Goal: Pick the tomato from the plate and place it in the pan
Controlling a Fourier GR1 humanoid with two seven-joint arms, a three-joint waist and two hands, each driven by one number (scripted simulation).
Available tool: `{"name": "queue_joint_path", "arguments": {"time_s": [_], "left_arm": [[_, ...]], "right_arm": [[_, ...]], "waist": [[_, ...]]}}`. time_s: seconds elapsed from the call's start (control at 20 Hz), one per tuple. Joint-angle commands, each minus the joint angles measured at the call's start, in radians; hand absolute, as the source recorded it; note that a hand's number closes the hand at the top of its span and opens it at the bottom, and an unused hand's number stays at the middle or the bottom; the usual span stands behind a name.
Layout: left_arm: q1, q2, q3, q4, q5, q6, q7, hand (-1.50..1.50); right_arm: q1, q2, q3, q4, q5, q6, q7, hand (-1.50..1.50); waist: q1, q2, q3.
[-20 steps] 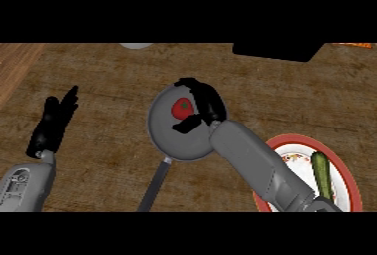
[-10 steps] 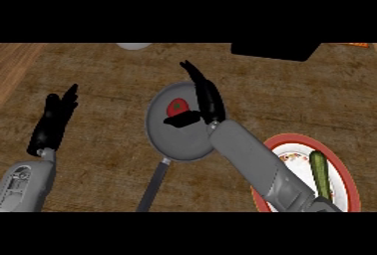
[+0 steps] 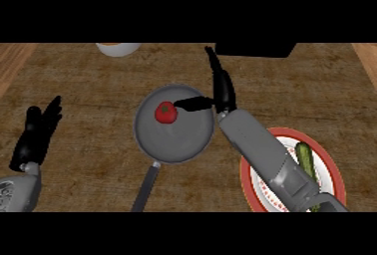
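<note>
Head view: the small round red tomato (image 3: 165, 112) lies inside the grey metal frying pan (image 3: 180, 147), in its upper left part, apart from both hands. It is likely light, smooth-skinned and a little soft, apt to roll on the pan's flat floor; any further hold would best come from above, fingers and thumb on opposite sides of its middle, without squeezing.

The right hand (image 3: 220, 92) hovers at the pan's upper right rim. Its fingers (image 3: 214, 62) are stretched straight away from the robot and its thumb points left toward the tomato without touching it; the hand holds nothing. Judged from this, the placing looks done.

The left hand (image 3: 37, 137) rests at the view's left over the brown wooden desk (image 3: 88, 79), fingers straight and empty.

The red-rimmed white plate (image 3: 331, 169) at lower right carries a green cucumber-like vegetable (image 3: 306, 159).
</note>
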Motion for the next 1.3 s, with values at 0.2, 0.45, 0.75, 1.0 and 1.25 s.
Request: {"name": "queue_joint_path", "arguments": {"time_s": [0.2,0.45,0.75,1.0,1.25], "left_arm": [[0.065,-0.004,0.02,-0.066,0.001,0.015,0.023,0.0],[0.054,0.044,0.073,-0.013,0.024,-0.021,-0.009,0.0],[0.032,-0.022,0.04,0.009,-0.016,0.035,-0.004,0.0],[0.043,0.012,0.055,-0.069,0.01,-0.02,0.059,0.0],[0.074,-0.012,0.057,0.011,-0.018,-0.009,-0.05,0.0]], "right_arm": [[0.063,-0.201,-0.127,-0.039,-0.047,0.203,-0.055,-1.5],[0.205,-0.327,-0.158,-0.158,-0.054,0.348,-0.11,-1.5],[0.315,-0.522,-0.207,-0.319,-0.078,0.526,-0.049,-1.5],[0.386,-0.594,-0.282,-0.262,-0.07,0.674,-0.124,-1.5],[0.42,-0.664,-0.351,-0.394,-0.051,0.704,-0.056,-1.5]], "waist": [[-0.057,-0.015,-0.001],[-0.068,-0.016,-0.001],[-0.078,-0.016,-0.002],[-0.06,-0.013,-0.001],[-0.067,-0.015,-0.002]]}}
